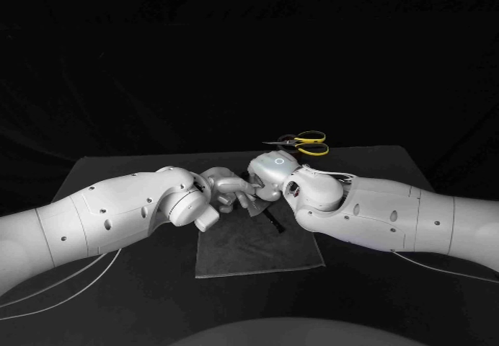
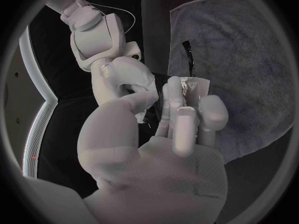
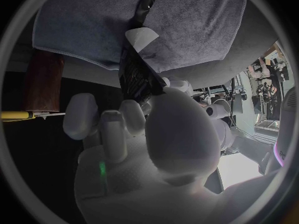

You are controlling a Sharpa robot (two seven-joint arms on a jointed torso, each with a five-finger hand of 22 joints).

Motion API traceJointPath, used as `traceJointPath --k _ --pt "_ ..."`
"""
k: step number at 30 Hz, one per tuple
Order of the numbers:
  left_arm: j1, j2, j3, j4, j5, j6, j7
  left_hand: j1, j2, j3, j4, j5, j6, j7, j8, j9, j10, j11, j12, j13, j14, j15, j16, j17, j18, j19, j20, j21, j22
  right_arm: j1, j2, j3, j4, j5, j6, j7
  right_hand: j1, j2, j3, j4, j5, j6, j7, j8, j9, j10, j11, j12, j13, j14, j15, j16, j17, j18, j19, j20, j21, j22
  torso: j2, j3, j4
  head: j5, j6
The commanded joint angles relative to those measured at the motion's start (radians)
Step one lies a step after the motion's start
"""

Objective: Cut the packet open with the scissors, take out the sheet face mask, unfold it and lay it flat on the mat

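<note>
Meeting above the middle of a black table (image 1: 400, 169): 2 white arms, hands close together. Left hand (image 1: 223, 189): fingers stretched forward and closed against the thumb, pinching the pale, shiny end of the packet (image 2: 201, 83). Right hand (image 1: 265, 180): clenched on the same packet, its dark body clamped between the thumb and the other fingers, as seen in the right wrist view. Packet: 1, long and narrow, mostly dark with a pale silvery flap at one end, held in the air between both hands, over the far part of the mat (image 1: 260, 252) and clear of its surface as far as can be told; one dark end hanging down toward the cloth in the head view. Open or sealed: cannot tell. Mat: 1, grey, soft cloth, roughly rectangular, lying flat on the table directly below and in front of the hands, near edge toward the robot, a little wavy along one border in the left wrist view. Scissors (image 1: 303, 143): 1 pair, yellow and black handles, lying on top of a dark red-brown object beyond the hands, at the table's far side, blades pointing to the head view's left, touched by neither hand, well apart from the packet.
</note>
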Motion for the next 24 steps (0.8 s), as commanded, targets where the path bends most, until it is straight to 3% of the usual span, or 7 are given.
traceJointPath --k 1,6,10,24 --pt "0.004 0.004 0.004 0.012 0.006 0.04 0.039 0.0 0.007 0.145 -0.149 0.005 0.006 -0.002 0.007 0.002 0.0 -0.008 0.005 0.0 0.024 -0.002 0.002 0.002 -0.007 -0.008 0.0 0.001 0.001 -0.011 0.001 -0.007 -0.017 -0.023 0.014 -0.018 0.009 0.023 0.013 0.002 -0.004 0.036 -0.015 0.026 0.011 0.018 -0.014 0.035 0.041 0.087 -0.012 0.011 0.187 -0.01 0.016 -0.004 0.018 0.031 0.0 0.0002 -0.0001 -0.001 -0.001" --pt "0.004 0.004 0.004 0.013 0.006 0.041 0.039 0.0 0.007 0.145 -0.149 0.005 0.006 -0.002 0.007 0.002 0.0 -0.008 0.005 0.0 0.024 -0.002 0.002 0.002 -0.007 -0.008 0.0 0.001 0.001 -0.013 0.001 -0.007 -0.025 -0.028 -0.008 -0.008 0.017 0.058 0.028 0.005 -0.004 0.067 -0.041 0.061 0.028 0.054 -0.036 0.105 0.09 0.094 -0.029 0.026 0.211 -0.017 0.036 -0.017 0.05 0.054 0.0 0.0 -0.0007 -0.001 -0.002" --pt "0.004 0.003 0.004 0.012 0.006 0.042 0.039 0.0 0.007 0.145 -0.149 0.005 0.006 -0.002 0.007 0.002 0.0 -0.008 0.005 0.0 0.024 -0.002 0.002 0.002 -0.007 -0.008 0.0 0.001 0.001 -0.014 -0.001 -0.007 -0.029 -0.031 -0.021 0.0 0.01 0.077 0.034 0.013 -0.004 0.059 -0.05 0.078 0.039 0.074 -0.043 0.14 0.114 0.097 -0.036 0.035 0.224 -0.022 0.047 -0.024 0.067 0.067 0.0 0.0001 -0.0003 -0.001 -0.001" --pt "0.004 0.002 0.004 0.009 0.006 0.043 0.035 0.001 0.009 0.144 -0.151 0.004 0.005 -0.002 0.006 0.001 -0.002 -0.008 0.006 0.0 0.023 -0.002 0.002 0.002 -0.007 -0.01 0.0 0.001 -0.001 -0.015 -0.035 -0.006 0.001 -0.028 -0.111 0.023 -0.001 0.092 0.044 0.024 -0.004 0.054 -0.054 0.106 0.057 0.087 -0.047 0.16 0.129 0.1 -0.04 0.042 0.236 -0.028 0.062 -0.03 0.092 0.085 0.0 0.0009 -0.001 -0.001 0.002"
